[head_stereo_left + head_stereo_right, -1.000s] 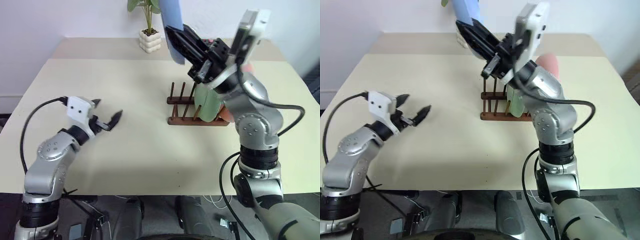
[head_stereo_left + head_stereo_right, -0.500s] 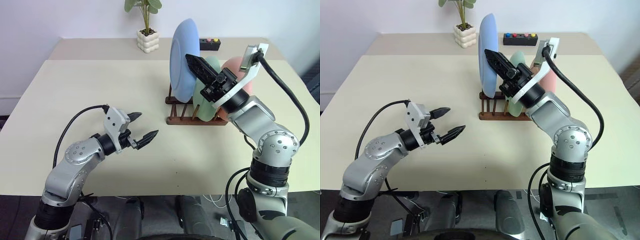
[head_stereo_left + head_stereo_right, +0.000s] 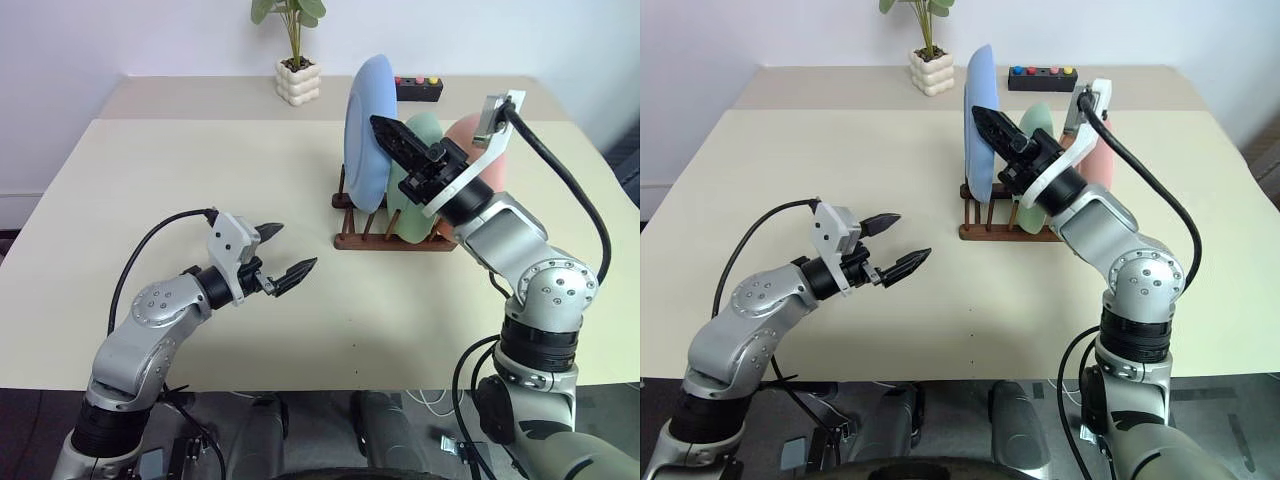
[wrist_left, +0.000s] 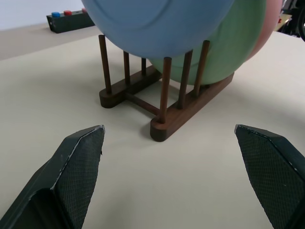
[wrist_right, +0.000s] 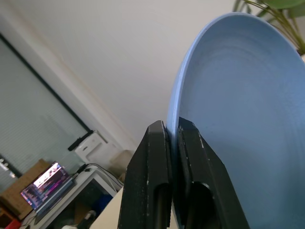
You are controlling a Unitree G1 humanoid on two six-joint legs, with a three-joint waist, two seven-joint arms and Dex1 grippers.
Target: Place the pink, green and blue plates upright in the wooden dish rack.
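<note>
The blue plate [image 3: 366, 134] stands on edge over the wooden dish rack [image 3: 385, 224], its face toward the robot's right, beside the green plate [image 3: 418, 180]. The right gripper [image 3: 391, 138] pinches its rim. The left gripper [image 3: 286, 254] is spread wide, holding nothing.

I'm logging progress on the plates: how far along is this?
Done: the green plate and pink plate stand upright in the rack. In hand: the right gripper grips the blue plate by its rim, upright over the rack's left-end pegs. Left: seat and release it.
</note>
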